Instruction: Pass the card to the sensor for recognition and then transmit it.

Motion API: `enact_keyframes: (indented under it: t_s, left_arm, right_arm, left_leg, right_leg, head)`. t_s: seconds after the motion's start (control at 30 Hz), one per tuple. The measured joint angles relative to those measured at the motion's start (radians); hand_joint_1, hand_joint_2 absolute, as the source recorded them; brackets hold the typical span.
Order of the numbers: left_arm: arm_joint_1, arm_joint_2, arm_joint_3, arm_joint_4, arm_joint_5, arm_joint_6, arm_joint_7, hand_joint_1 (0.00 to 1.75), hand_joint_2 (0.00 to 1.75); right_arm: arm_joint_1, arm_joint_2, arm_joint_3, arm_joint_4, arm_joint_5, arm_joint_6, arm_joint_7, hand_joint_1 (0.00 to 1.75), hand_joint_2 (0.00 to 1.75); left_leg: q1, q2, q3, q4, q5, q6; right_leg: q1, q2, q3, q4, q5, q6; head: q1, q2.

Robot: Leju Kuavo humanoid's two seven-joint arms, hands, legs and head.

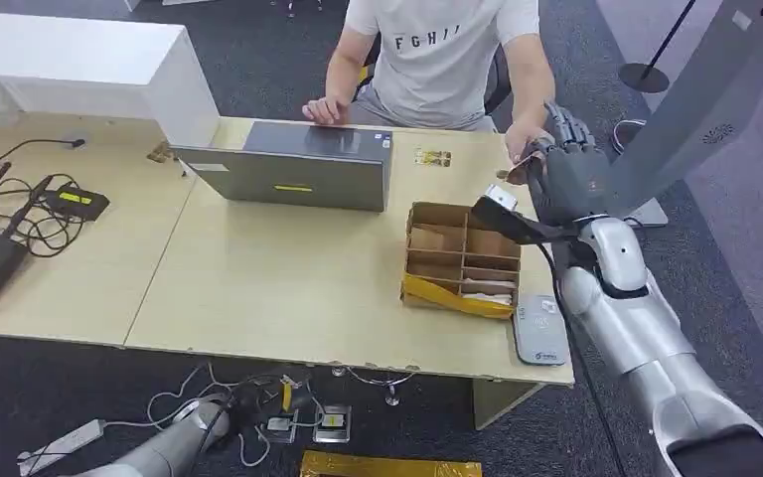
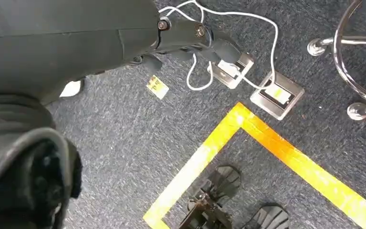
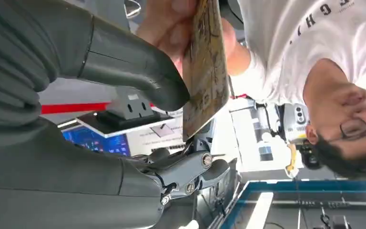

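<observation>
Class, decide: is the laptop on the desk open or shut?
Open. In the head view the laptop sits on the table, lid up, screen facing away.

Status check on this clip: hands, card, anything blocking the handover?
Right hand grips the thin brownish card, raised at the seated person's hand. Left hand hangs low, state unclear. Nothing between card and person.
</observation>
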Motion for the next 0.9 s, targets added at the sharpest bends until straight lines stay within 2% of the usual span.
enact_keyframes:
  t_s: [0.27,0.3,0.33,0.4,0.43,0.67,0.9]
  left_arm:
    - [-0.003,-0.011,0.001,0.000,-0.006,0.003,0.008,0.00,0.00]
    - [-0.003,-0.013,0.001,0.000,-0.006,0.006,0.008,0.00,0.00]
    - [-0.003,-0.014,0.001,0.000,-0.006,0.010,0.008,0.00,0.00]
    - [-0.003,-0.016,0.001,0.000,-0.006,0.013,0.008,0.00,0.00]
    - [-0.003,-0.016,0.001,0.000,-0.006,0.013,0.008,0.00,0.00]
    - [-0.003,-0.019,0.001,0.000,-0.021,0.021,0.008,0.00,0.00]
    - [-0.003,-0.019,0.001,0.000,-0.025,0.024,0.008,0.00,0.00]
  right_arm:
    - [-0.084,0.042,0.003,0.161,0.011,-0.050,-0.024,1.75,1.75]
    - [-0.088,0.045,0.003,0.177,0.011,-0.056,-0.024,0.82,1.75]
    - [-0.092,0.046,0.003,0.190,0.011,-0.061,-0.024,0.37,1.75]
    - [-0.098,0.048,0.005,0.223,0.014,-0.080,-0.023,0.21,1.75]
    - [-0.100,0.049,0.006,0.238,0.016,-0.091,-0.023,0.00,1.75]
    - [-0.112,0.050,0.012,0.323,0.027,-0.168,-0.021,0.00,1.75]
    - [-0.113,0.047,0.013,0.359,0.035,-0.174,-0.018,0.00,1.75]
  left_leg:
    - [0.000,-0.003,-0.001,0.000,0.000,0.000]
    - [0.000,-0.004,-0.002,0.000,0.000,0.000]
    - [0.000,-0.004,-0.002,0.000,0.001,0.001]
    - [0.000,-0.006,-0.003,0.000,0.001,0.001]
    - [0.000,-0.006,-0.004,0.000,0.001,0.001]
    - [-0.001,-0.006,-0.004,0.000,0.001,0.001]
    - [-0.001,-0.006,-0.004,0.000,0.001,0.001]
  right_leg:
    - [0.000,-0.003,0.000,0.000,0.000,0.000]
    - [0.000,-0.003,0.000,-0.001,0.000,0.000]
    - [0.000,-0.004,0.000,-0.001,0.000,0.000]
    - [0.000,-0.006,-0.001,-0.002,0.000,0.000]
    - [0.000,-0.006,-0.001,-0.002,0.000,0.000]
    - [0.000,-0.006,-0.001,-0.003,0.000,0.000]
    - [-0.001,-0.006,-0.001,-0.003,0.000,0.000]
  head:
    - [0.000,0.000]
    - [0.000,0.000]
    - [0.000,0.000]
    - [0.000,0.000]
    - [0.000,0.000]
    - [0.000,0.000]
    - [0.000,0.000]
